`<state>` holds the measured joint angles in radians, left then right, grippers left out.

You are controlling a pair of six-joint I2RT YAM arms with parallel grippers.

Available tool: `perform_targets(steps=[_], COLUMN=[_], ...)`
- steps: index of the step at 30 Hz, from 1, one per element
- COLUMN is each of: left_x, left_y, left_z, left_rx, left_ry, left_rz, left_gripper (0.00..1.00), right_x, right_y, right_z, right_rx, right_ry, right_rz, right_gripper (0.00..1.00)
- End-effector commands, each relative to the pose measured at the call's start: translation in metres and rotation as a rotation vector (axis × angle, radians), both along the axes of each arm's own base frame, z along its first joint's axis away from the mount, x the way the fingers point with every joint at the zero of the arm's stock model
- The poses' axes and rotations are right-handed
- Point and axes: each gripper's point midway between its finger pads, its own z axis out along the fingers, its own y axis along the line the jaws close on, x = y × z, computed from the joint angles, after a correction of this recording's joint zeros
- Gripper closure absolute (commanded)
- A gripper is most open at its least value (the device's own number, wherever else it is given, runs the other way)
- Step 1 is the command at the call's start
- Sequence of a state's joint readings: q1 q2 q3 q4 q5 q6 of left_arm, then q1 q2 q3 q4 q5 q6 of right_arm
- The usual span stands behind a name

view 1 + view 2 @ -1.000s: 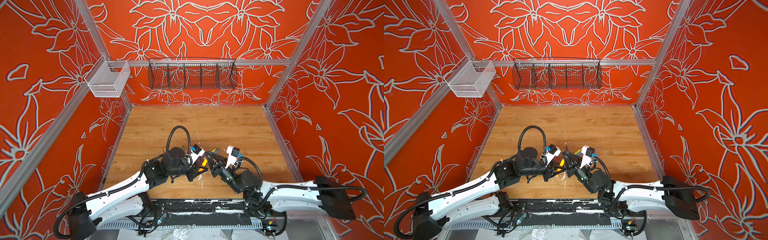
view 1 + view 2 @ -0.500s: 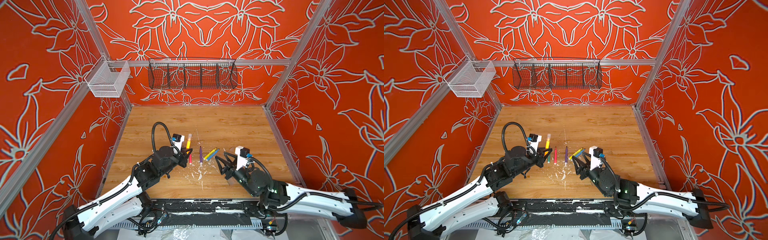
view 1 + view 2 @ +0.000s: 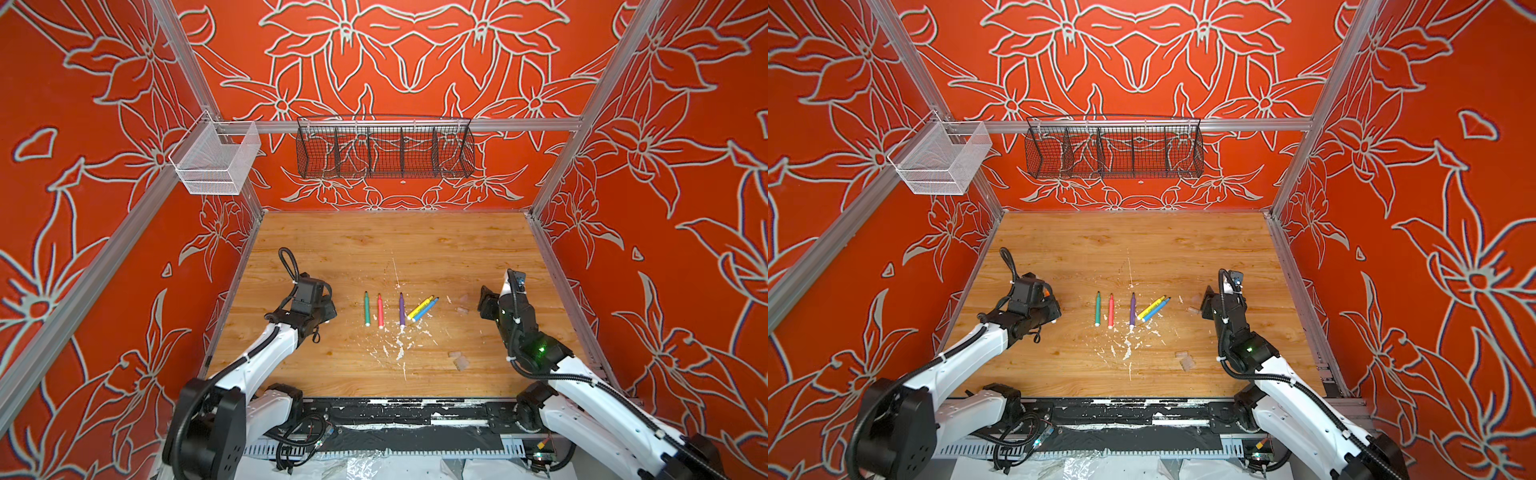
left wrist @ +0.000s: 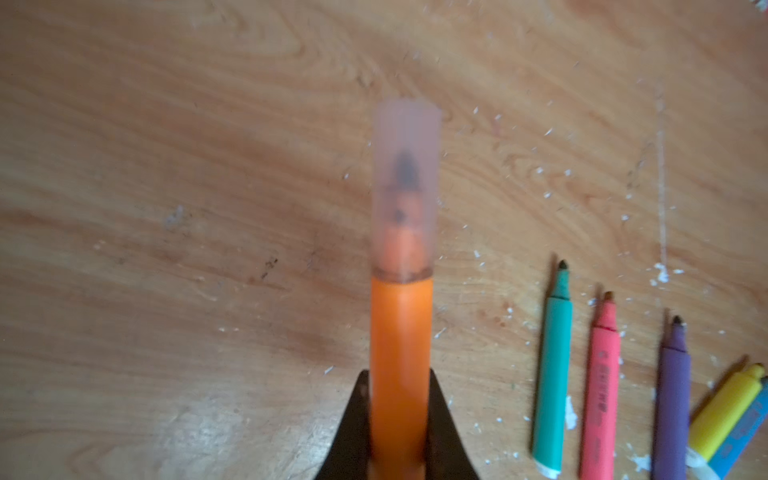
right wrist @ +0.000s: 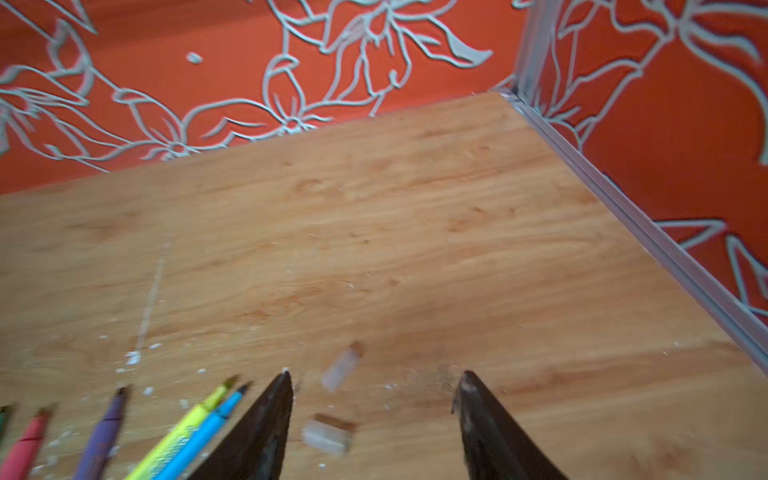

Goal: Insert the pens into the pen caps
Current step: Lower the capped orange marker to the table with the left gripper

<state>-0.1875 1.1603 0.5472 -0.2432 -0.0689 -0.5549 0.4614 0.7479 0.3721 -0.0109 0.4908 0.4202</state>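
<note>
My left gripper is shut on an orange pen, and a clear pen cap sits over the pen's tip. In both top views the left gripper hovers left of the row of pens. Green, pink-red, purple, yellow and blue pens lie uncapped on the wooden table. My right gripper stands open and holds nothing. Two loose pen caps lie on the table by its fingertips. Two more caps lie nearer the front.
White paint flecks dot the wood in front of the pens. A black wire basket hangs on the back wall and a white mesh basket at the left corner. The right wall rail runs well to the right of the right gripper.
The grippers were together at the middle and have drawn apart. The right one let go, opened and moved right. The left one moved left with the capped orange pen.
</note>
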Motion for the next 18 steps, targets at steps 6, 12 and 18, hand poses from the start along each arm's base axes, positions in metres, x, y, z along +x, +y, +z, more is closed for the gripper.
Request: perform_targets(steps=[6, 12, 18], left_x=[0.017, 0.029, 0.036], left_y=[0.002, -0.022, -0.053], left_z=[-0.006, -0.014, -0.033], left_rx=[-0.011, -0.106, -0.062], left_ry=[0.058, 0.114, 0.204], left_rz=[0.059, -0.002, -0.092], left_gripper=[1.0, 1.0, 1.0], right_x=[-0.014, -0.026, -0.027], right_y=[-0.02, -0.017, -0.016], right_z=[-0.007, -0.008, -0.008], right_rx=[0.053, 0.093, 0.099], right_ry=[-0.087, -0.117, -0.121], right_rz=[-0.042, 0.002, 0.008], right_gripper=[0.31, 0.31, 0.3])
